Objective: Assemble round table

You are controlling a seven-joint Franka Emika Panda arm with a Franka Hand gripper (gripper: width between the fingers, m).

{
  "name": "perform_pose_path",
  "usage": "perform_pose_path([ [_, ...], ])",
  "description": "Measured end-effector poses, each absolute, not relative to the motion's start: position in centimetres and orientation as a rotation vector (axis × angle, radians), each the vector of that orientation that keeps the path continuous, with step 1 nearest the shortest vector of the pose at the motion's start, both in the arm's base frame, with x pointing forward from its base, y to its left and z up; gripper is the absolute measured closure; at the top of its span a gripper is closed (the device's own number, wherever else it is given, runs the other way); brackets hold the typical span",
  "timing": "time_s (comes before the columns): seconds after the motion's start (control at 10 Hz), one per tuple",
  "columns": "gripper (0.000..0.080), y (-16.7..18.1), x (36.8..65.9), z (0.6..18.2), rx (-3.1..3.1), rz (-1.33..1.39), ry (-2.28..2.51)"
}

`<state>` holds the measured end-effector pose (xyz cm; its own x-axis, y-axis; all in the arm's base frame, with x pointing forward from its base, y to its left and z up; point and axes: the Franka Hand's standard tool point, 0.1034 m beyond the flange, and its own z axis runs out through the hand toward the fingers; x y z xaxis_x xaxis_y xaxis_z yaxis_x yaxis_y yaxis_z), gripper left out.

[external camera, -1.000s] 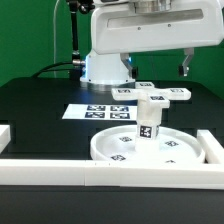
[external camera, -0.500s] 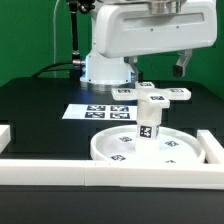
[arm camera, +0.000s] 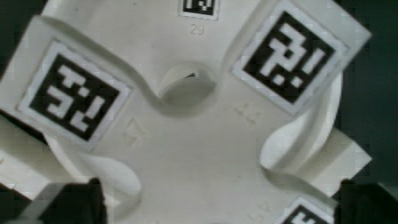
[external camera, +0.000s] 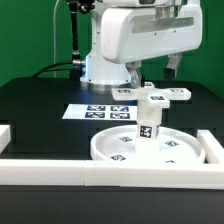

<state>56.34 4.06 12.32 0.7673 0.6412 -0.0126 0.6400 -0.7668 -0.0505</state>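
Observation:
The large rimmed round disc (external camera: 115, 148) lies at the front of the black table. The short cylindrical leg (external camera: 146, 127) stands upright in it, with tags on its sides. The cross-shaped base piece (external camera: 162, 96) sits on top of the leg. My gripper (external camera: 152, 70) hangs open just above the cross piece, one finger on each side. In the wrist view the cross-shaped base piece (arm camera: 187, 95) fills the picture, its square tags and a notch between its arms showing. My gripper (arm camera: 217, 205) has its dark fingertips (arm camera: 71, 200) wide apart at the picture's edge, holding nothing.
The marker board (external camera: 95, 111) lies behind the disc on the table. White border rails run along the front (external camera: 100, 172), the exterior view's left (external camera: 5, 135) and the exterior view's right (external camera: 212, 148). The arm's white base (external camera: 105, 66) stands at the back.
The gripper has moved down slightly and now hangs over the cross-shaped base piece. The parts have not moved.

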Motion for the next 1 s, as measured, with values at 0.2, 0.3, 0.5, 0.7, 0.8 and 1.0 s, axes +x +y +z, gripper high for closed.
perform_pose_path([
  [0.2,0.0151,3.9,56.6,12.1,-2.92,0.047,-1.042],
  [0.3,0.0151,3.9,56.8,12.0,-2.922,0.048,-1.042],
  [0.5,0.0151,3.6,56.7,11.6,-2.924,0.059,-1.037],
  [0.7,0.0151,3.6,56.6,11.2,-2.927,0.066,-1.029],
  [0.8,0.0151,3.6,56.5,11.0,-2.927,0.073,-1.028],
  [1.0,0.0151,3.5,56.4,10.6,-2.931,0.084,-1.016],
])
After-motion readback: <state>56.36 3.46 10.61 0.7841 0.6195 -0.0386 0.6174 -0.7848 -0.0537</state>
